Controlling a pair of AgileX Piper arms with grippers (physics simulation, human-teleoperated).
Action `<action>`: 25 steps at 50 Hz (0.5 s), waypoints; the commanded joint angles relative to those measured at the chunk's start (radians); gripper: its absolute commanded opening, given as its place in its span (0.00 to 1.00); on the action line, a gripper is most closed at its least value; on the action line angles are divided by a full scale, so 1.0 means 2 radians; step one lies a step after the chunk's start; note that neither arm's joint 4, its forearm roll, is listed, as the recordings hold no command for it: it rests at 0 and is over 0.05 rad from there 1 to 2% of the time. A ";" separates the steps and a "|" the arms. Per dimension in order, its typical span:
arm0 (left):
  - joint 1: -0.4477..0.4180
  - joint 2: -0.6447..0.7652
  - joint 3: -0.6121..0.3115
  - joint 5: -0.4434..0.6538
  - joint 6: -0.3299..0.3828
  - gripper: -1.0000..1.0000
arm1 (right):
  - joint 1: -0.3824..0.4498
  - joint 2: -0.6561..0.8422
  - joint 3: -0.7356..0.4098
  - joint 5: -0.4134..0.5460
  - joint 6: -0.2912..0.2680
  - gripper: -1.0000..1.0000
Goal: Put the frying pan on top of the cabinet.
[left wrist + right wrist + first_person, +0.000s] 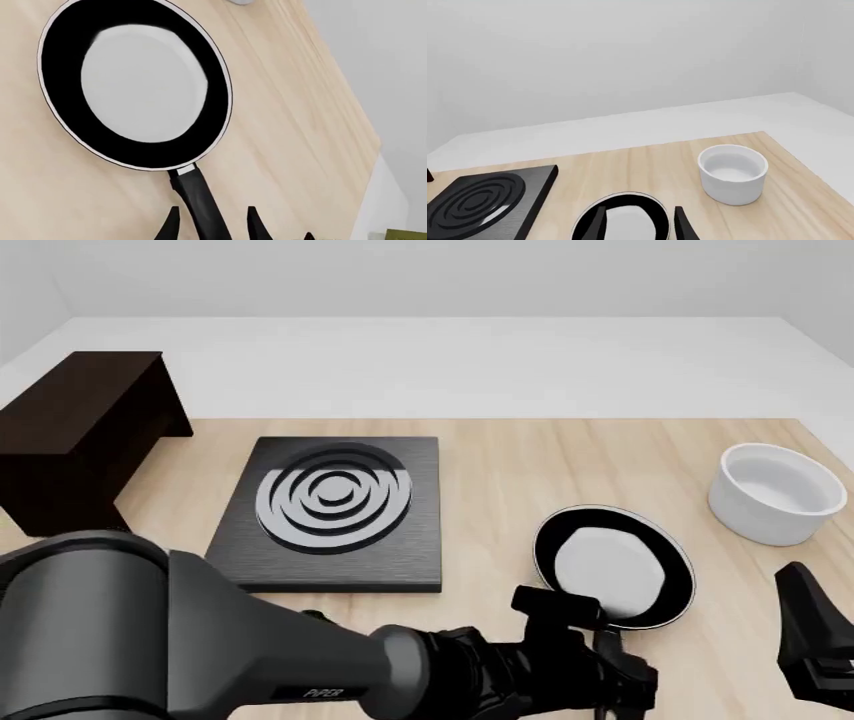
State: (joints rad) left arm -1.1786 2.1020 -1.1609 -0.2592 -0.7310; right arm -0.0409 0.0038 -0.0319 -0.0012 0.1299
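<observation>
The frying pan [137,85] is glossy black with a grey-white inside and lies flat on the wooden table. In the front view the pan [614,565] is right of centre near the front. My left gripper [212,210] is open, with one finger on each side of the pan's long handle [197,197] and a gap on both sides. In the front view the left gripper [601,632] sits at the pan's near edge. My right gripper [639,212] is open and empty, and in the front view [805,605] it is right of the pan. The dark brown cabinet [80,430] stands at the far left.
A square black burner plate [340,510] with silver rings lies between the cabinet and the pan. A white round bowl [774,490] stands at the right, beyond the right gripper; it also shows in the right wrist view [732,172]. The table's right edge [373,150] is near.
</observation>
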 commanded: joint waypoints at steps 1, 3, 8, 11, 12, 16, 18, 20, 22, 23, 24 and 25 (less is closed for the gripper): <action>-0.007 0.011 -0.010 0.004 0.002 1.00 | -0.001 0.000 0.002 -0.003 0.003 1.00; -0.010 0.015 -0.013 0.004 -0.001 1.00 | -0.001 -0.001 0.003 -0.004 0.003 1.00; -0.011 0.021 -0.016 0.005 -0.003 1.00 | -0.002 -0.002 0.006 -0.006 0.006 1.00; -0.010 0.024 -0.017 0.004 -0.004 1.00 | -0.002 -0.002 0.007 -0.007 0.006 1.00; -0.009 0.024 -0.016 0.003 -0.004 1.00 | -0.002 -0.002 0.007 -0.007 0.006 1.00; -0.008 0.030 -0.016 0.002 -0.005 1.00 | -0.001 -0.002 0.008 -0.008 0.007 1.00; -0.007 0.033 -0.017 0.001 -0.004 1.00 | -0.002 -0.002 0.008 -0.009 0.008 1.00; -0.004 0.034 -0.016 0.001 -0.003 1.00 | -0.003 -0.002 0.008 -0.008 0.008 1.00; 0.002 0.025 -0.011 -0.001 0.009 0.00 | -0.003 -0.002 0.008 -0.008 0.008 1.00; 0.003 0.022 -0.008 -0.003 0.012 0.00 | -0.004 -0.002 0.007 -0.008 0.007 1.00; -0.003 0.020 -0.011 -0.003 0.015 0.00 | -0.003 -0.002 0.007 -0.008 0.007 1.00; 0.004 0.018 -0.008 -0.001 0.020 0.00 | -0.003 -0.002 0.007 -0.007 0.007 1.00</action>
State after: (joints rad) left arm -1.1877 2.1493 -1.1829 -0.2569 -0.7286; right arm -0.0456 0.0008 -0.0185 -0.0151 0.1426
